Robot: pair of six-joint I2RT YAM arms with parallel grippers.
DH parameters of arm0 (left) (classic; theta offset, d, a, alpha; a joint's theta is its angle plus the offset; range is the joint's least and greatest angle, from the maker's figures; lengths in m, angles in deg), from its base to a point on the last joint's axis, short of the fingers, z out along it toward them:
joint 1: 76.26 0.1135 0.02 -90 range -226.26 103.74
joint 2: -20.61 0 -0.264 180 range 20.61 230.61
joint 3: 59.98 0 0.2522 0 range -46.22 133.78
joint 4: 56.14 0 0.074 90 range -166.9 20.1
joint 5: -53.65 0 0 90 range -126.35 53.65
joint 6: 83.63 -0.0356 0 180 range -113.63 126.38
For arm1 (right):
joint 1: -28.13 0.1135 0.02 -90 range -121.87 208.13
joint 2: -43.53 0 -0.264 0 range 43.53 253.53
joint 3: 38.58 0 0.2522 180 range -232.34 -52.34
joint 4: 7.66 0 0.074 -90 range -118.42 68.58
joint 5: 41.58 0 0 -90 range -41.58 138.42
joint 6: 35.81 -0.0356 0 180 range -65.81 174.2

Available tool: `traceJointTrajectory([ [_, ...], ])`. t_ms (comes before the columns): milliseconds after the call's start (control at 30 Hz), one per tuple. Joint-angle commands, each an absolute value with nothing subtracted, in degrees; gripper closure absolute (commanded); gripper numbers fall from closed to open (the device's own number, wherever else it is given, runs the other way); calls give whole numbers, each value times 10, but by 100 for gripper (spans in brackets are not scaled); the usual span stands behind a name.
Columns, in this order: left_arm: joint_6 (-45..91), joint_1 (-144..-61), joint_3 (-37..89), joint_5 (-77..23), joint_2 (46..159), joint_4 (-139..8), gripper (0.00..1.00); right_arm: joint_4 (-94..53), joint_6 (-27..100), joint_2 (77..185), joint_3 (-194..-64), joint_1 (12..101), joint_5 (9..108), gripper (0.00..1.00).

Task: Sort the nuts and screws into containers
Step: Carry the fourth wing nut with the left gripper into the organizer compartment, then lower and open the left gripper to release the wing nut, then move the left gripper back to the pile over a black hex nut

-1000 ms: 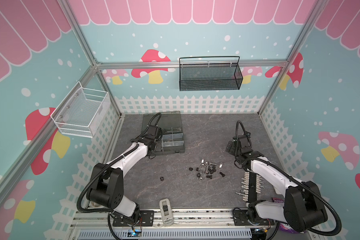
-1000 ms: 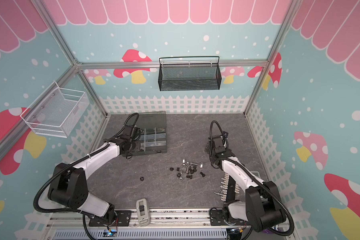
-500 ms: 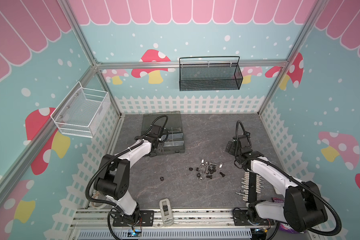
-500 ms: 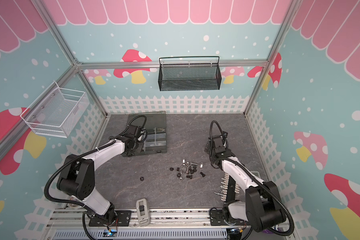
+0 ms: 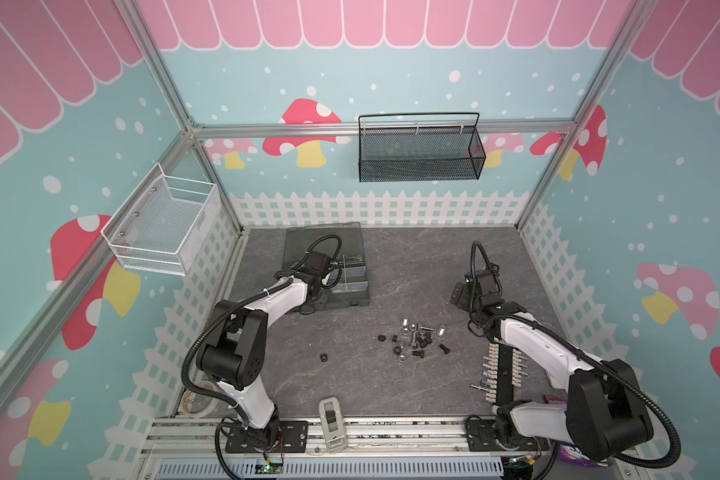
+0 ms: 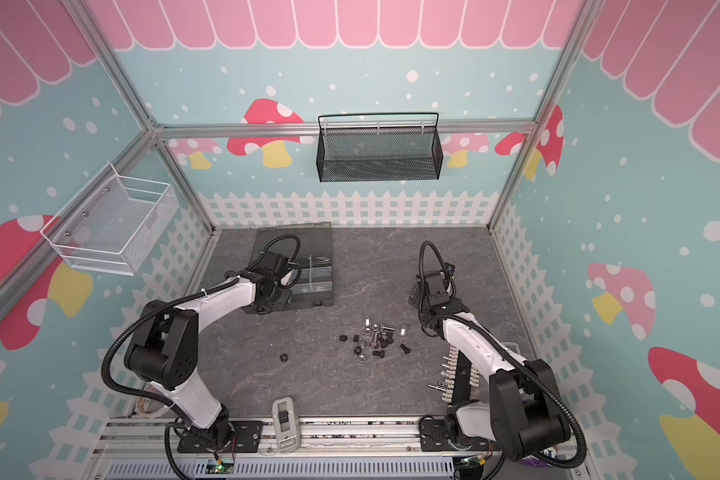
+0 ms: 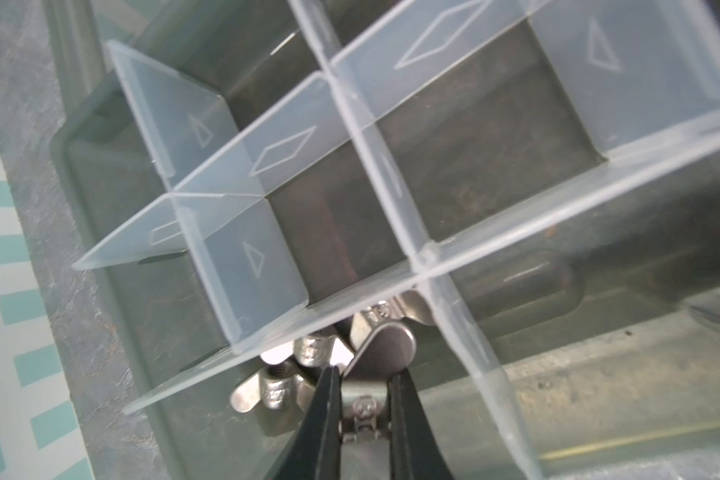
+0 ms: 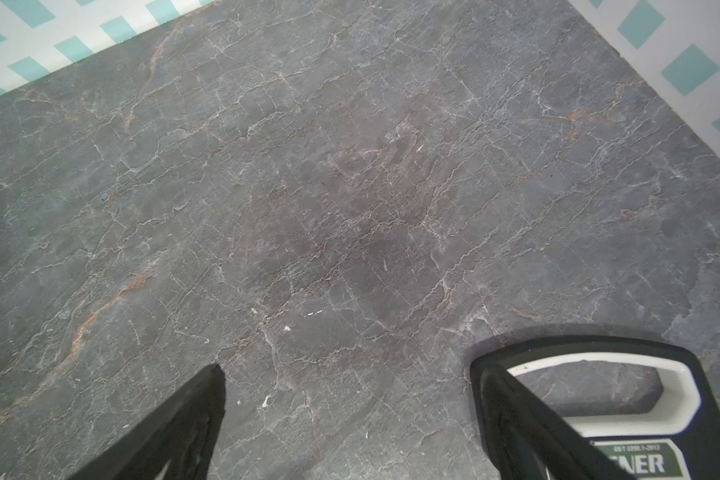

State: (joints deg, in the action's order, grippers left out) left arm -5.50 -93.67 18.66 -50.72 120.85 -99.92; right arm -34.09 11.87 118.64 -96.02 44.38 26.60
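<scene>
Looking through the left wrist camera, I saw a silver wing nut (image 7: 385, 349) pinched by one wing in the left gripper (image 7: 366, 376), the jaws pressed nearly together on it. It hung low inside one compartment (image 7: 445, 399) of the organizer box (image 5: 352, 300), and other wing nuts (image 7: 275, 388) lay on the floor just beside it. Pale translucent dividers (image 7: 267, 266) walled that compartment off from its neighbours.

I read the grey table (image 5: 350, 386) in a top view as a clock face with the back wall at twelve. The box sat at about eleven o'clock, its smoky lid (image 5: 325, 237) laid open toward twelve. The unsorted screws (image 5: 405, 322) and nuts (image 5: 399, 360), black and silver, lay in a loose cluster just off centre toward four o'clock. A lone black nut (image 5: 323, 356) lay well apart from them at about seven.

The right gripper (image 8: 350, 372) stood at roughly two o'clock, spread wide over bare table and holding nothing. A black-and-white looped handle (image 8: 599, 365) lay just beside one of its fingers; I could not tell whether they touched. A white terminal strip (image 5: 504, 374) lay at about four o'clock, partly under the right arm. A black mesh basket (image 5: 418, 153) hung on the wall at twelve, and a white wire basket (image 5: 163, 228) hung at ten.
</scene>
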Motion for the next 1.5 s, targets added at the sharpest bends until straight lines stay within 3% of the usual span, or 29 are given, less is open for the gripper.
traceJointTrajectory([
  [0,-74,-948,206,-486,1222,-1012,92,-344,107,1192,-975,449,262,3],
  [533,-64,-991,240,-461,1247,-1015,88,-347,108,1186,-970,448,252,3],
  [667,-63,-992,242,-466,1246,-1019,79,-351,108,1179,-968,448,247,3],
  [833,-68,-992,241,-486,1236,-1031,55,-352,108,1174,-967,448,247,3],
  [933,-69,-992,239,-490,1229,-1033,49,-351,108,1173,-971,449,250,3],
  [1467,-37,-994,229,-478,1091,-1053,49,-357,116,1149,-971,448,243,3],
])
